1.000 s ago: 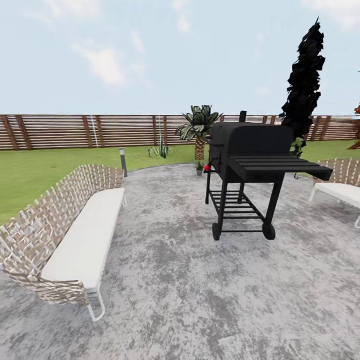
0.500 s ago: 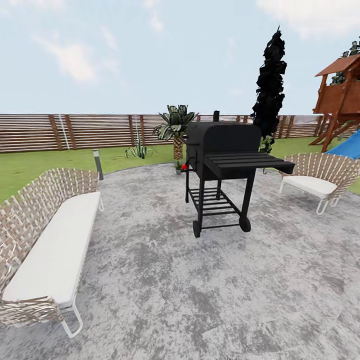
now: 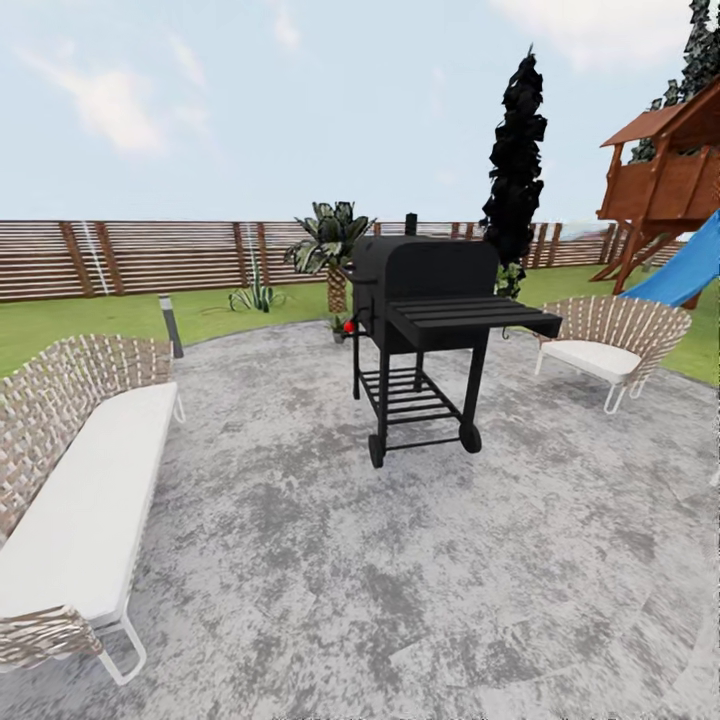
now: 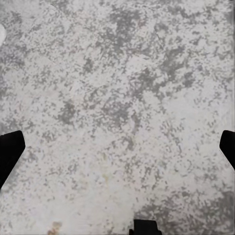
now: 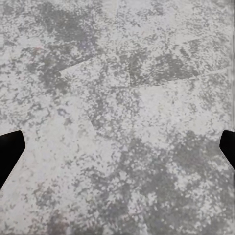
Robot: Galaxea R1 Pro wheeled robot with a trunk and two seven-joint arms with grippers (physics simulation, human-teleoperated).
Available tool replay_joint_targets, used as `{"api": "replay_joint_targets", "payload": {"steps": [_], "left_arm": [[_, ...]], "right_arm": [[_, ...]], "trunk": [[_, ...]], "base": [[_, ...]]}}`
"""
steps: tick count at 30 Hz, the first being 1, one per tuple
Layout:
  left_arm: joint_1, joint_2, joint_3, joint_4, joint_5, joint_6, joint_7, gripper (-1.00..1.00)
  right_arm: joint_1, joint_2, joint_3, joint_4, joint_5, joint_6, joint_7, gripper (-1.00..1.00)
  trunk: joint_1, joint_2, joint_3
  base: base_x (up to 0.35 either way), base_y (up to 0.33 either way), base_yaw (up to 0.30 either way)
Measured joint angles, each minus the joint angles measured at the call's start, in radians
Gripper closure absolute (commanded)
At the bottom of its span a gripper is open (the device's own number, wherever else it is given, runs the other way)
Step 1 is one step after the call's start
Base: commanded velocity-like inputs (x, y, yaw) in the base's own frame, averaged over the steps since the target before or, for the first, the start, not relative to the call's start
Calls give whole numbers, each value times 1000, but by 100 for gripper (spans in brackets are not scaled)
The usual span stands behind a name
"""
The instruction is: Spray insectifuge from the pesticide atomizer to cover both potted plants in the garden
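I stand on the garden's grey mottled paving [image 3: 400, 560], facing a lawn [image 3: 120, 315] and a brown slat fence [image 3: 150, 255]. A small potted plant [image 3: 337, 324] sits low at the paving's far edge, beside a palm's trunk and just left of the grill. More green leaves [image 3: 510, 281] show behind the grill at the foot of a dark tree; I cannot tell what they are. The pesticide atomizer is out of view. My left gripper [image 4: 117, 147] and right gripper [image 5: 117, 147] both hang open over bare paving, with nothing between the fingers.
A black wheeled grill [image 3: 425, 330] stands mid-patio ahead. A woven bench [image 3: 70, 470] runs along the left and a woven chair [image 3: 610, 345] sits at the right. A wooden playhouse [image 3: 665, 175] with a blue slide [image 3: 685, 270] stands far right. A spiky agave [image 3: 255, 295] and a lamp post [image 3: 171, 325] are at the lawn's edge.
The camera has swung to the right, so the whole picture has slid left. The playhouse, slide and right chair have come into view. Nothing in the scene itself moved.
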Motion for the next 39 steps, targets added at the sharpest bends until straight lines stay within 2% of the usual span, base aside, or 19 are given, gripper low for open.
{"api": "replay_joint_targets", "payload": {"steps": [4,7,11,18,39], "left_arm": [[-1,1,3,7,0,-17,0,-100],[4,3,4,13,0,-71,0,-100],[12,3,2,16,0,-119,1,-100],[15,5,2,32,1,-130,-9,-100],[14,5,1,51,1,-136,-12,-100]], "right_arm": [[0,0,-7,-1,1,-1,0,-100],[0,0,-11,16,2,-2,0,-100],[0,0,-48,54,3,-32,0,-100],[0,0,-64,62,4,-60,-1,-100],[0,0,-62,64,4,-63,-1,-100]], "trunk": [[0,0,-6],[0,0,-11],[0,0,-17],[0,0,-29],[0,0,-62]], "base": [[0,0,-80],[0,0,-80],[0,0,-82],[0,0,-82],[0,0,-83]]}}
